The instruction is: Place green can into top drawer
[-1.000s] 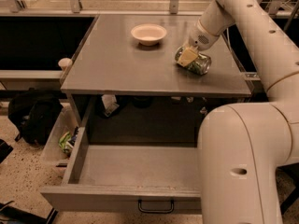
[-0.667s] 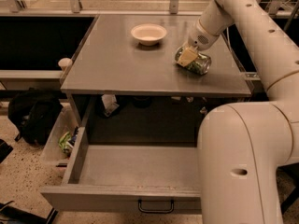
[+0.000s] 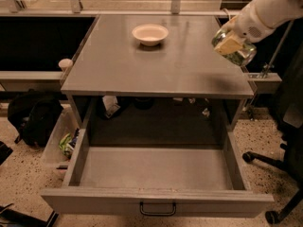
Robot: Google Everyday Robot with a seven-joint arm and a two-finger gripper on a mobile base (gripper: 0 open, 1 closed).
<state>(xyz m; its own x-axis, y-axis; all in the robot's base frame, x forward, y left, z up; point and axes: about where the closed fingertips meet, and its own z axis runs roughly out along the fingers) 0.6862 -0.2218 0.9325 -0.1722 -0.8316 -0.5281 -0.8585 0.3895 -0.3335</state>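
Note:
My gripper (image 3: 231, 45) is shut on the green can (image 3: 239, 55) and holds it in the air above the right edge of the grey tabletop (image 3: 156, 60). The can is shiny, green and silver, tilted, with a tan finger pad across it. The white arm comes in from the upper right. The top drawer (image 3: 156, 169) stands pulled wide open below the table, empty, with a small black handle (image 3: 157, 209) on its front.
A pale pink bowl (image 3: 150, 34) sits on the far middle of the tabletop. A black bag (image 3: 29, 117) and a clear bin with litter (image 3: 61, 143) lie on the floor at the left. An office chair base (image 3: 274, 174) stands at the right.
The can was resting on the tabletop in my gripper; now it is lifted off and carried to the right edge. The arm has also moved away, so it no longer covers the drawer.

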